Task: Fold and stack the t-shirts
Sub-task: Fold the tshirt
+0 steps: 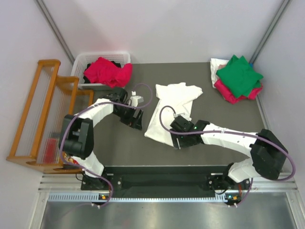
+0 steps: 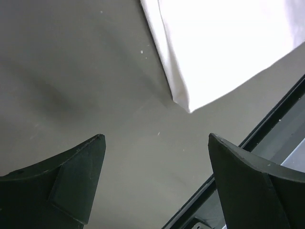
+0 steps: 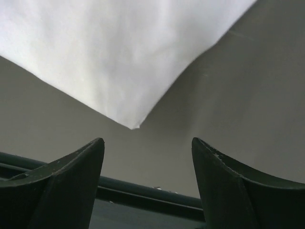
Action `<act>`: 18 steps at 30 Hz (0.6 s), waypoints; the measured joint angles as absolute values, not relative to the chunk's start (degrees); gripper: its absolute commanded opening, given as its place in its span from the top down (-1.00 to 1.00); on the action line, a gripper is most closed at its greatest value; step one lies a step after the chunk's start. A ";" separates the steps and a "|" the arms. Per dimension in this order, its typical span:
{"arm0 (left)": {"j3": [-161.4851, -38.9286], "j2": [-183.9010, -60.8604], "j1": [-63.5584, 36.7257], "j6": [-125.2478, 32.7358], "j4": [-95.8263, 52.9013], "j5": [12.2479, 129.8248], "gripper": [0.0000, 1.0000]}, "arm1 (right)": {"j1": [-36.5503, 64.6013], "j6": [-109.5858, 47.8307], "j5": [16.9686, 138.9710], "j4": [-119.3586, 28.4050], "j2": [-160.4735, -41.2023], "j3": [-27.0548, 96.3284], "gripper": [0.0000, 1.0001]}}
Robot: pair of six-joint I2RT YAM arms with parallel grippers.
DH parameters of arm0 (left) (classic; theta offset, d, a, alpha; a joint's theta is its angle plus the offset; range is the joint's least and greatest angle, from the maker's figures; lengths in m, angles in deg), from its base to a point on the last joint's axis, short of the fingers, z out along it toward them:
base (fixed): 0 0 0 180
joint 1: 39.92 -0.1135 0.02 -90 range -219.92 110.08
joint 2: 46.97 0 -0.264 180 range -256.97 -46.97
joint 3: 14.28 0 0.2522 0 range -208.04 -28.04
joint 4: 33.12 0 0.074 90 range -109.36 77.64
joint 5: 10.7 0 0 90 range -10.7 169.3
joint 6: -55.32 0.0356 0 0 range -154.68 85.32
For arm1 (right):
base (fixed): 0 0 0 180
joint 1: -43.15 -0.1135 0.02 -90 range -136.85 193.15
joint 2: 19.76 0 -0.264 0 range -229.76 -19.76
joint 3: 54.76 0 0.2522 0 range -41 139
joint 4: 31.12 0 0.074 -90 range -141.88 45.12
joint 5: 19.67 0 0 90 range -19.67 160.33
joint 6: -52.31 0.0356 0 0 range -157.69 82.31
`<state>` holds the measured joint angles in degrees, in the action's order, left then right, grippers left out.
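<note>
Hovering wide and empty, the left hand [image 2: 156, 137] and right hand [image 3: 147, 140] each face a near corner of the white t-shirt [image 1: 174, 98] at the tabletop's [image 1: 238, 109] centre, probably to pinch and fold it.

White t-shirt [image 1: 171, 112] on dark table [image 1: 224, 112]

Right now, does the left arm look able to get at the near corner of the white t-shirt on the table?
Probably yes. The left gripper is open, and a corner of the white t-shirt lies flat on the table just ahead of it, with nothing between them.
</note>
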<state>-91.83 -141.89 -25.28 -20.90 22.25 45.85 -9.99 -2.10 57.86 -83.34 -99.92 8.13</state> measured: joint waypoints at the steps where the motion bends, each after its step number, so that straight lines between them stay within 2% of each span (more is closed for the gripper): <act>1: -91.91 -143.18 -24.85 -21.31 21.90 46.09 -0.87 | -9.99 -2.05 58.12 -82.57 -100.42 8.17 -0.45; 10: -94.89 -148.73 -16.50 -24.17 20.67 46.74 -0.88 | -9.99 -2.05 60.37 -79.56 -106.28 9.90 -0.36; 16: -96.22 -149.63 -15.56 -24.98 20.45 47.11 -0.88 | -9.99 -2.01 61.18 -78.77 -107.83 9.90 -0.16; 18: -96.22 -149.65 -15.10 -25.38 20.45 47.18 -0.88 | -9.99 -1.97 61.27 -78.57 -108.09 9.90 -0.04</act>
